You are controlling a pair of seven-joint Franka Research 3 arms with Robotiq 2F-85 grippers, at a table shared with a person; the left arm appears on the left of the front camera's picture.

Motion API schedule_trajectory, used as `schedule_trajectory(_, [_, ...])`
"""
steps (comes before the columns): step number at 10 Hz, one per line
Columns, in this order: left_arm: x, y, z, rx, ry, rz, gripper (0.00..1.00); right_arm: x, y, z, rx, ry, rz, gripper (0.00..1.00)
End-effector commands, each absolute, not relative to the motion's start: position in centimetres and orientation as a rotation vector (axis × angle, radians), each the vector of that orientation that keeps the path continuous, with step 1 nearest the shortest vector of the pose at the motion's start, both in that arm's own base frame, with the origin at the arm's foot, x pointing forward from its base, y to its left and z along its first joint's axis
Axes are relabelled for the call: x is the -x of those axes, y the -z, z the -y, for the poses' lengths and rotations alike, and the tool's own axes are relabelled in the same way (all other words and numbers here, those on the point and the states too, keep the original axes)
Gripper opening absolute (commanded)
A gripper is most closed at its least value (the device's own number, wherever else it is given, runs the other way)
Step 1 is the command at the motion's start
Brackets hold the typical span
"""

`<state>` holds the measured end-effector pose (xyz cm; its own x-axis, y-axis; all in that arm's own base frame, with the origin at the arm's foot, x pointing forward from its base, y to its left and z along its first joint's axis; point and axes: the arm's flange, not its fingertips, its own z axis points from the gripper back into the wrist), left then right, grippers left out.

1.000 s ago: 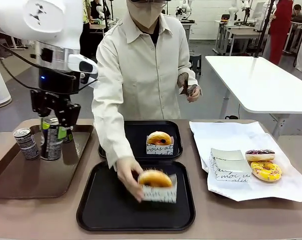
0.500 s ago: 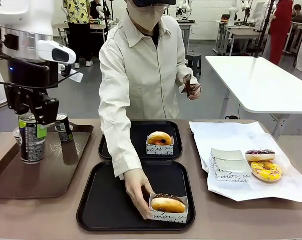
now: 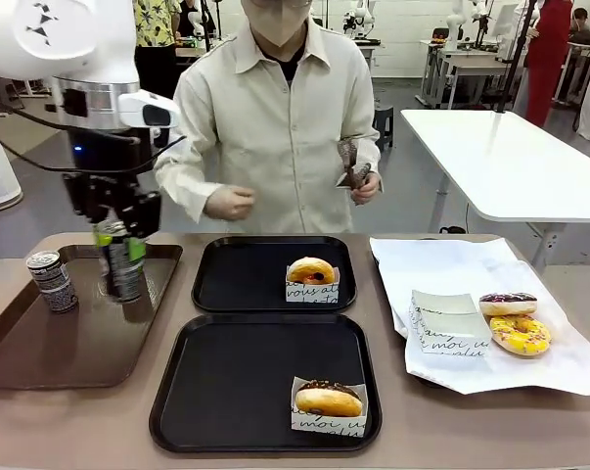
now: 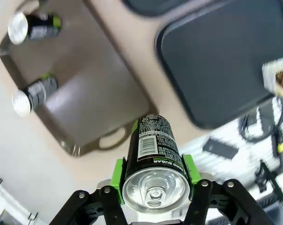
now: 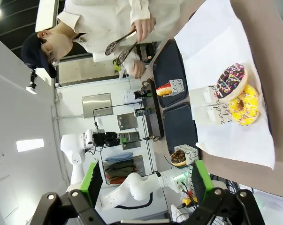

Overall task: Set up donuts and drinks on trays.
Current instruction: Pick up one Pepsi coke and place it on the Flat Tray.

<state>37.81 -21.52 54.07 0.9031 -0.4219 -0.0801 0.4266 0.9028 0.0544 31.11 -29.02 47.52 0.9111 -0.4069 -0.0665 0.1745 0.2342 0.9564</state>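
Note:
My left gripper (image 3: 120,235) is shut on a dark drink can (image 3: 123,264) and holds it upright just above the brown tray (image 3: 40,343). In the left wrist view the can (image 4: 153,150) sits between the green pads of the left gripper (image 4: 154,174). Two more cans (image 4: 35,27) (image 4: 33,90) stand on the brown tray. The far black tray (image 3: 236,279) carries a sleeved donut (image 3: 311,271). On the near black tray (image 3: 236,387) is a chocolate-iced donut (image 3: 328,399). My right gripper (image 5: 147,183) is open and holds nothing.
A white paper sheet (image 3: 441,264) at the right bears an empty sleeve (image 3: 448,323), a chocolate sprinkled donut (image 3: 508,304) and a yellow-iced one (image 3: 520,335). The person stands at the far side with tongs (image 3: 350,164) in one hand.
The left gripper has carried the can rightward over the brown tray. The person let go of the chocolate donut on the near tray, drew the hand back and straightened up.

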Motion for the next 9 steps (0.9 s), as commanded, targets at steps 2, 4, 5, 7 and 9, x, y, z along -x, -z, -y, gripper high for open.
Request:
schedule_trajectory(2, [-43.2,-51.3,26.3,-0.011,0.434,0.065,0.59,-31.1,-47.6,29.1,-1.29,0.4,0.223,1.0])
schedule_trajectory(4, [-47.4,-48.7,29.1,0.003,0.427,0.062,0.59,-31.1,-47.6,29.1,-1.29,0.4,0.223,1.0])
schedule_trajectory(5, [-48.7,-47.5,30.0,0.011,0.462,0.106,0.59,-31.1,-47.6,29.1,-1.29,0.4,0.223,1.0])
schedule_trajectory(7, [-50.8,-45.3,31.4,0.019,0.435,0.118,0.59,-31.1,-47.6,29.1,-1.29,0.4,0.223,1.0])
schedule_trajectory(9, [-52.1,-44.0,31.7,0.022,0.43,0.112,0.59,-31.1,-47.6,29.1,-1.29,0.4,0.223,1.0])
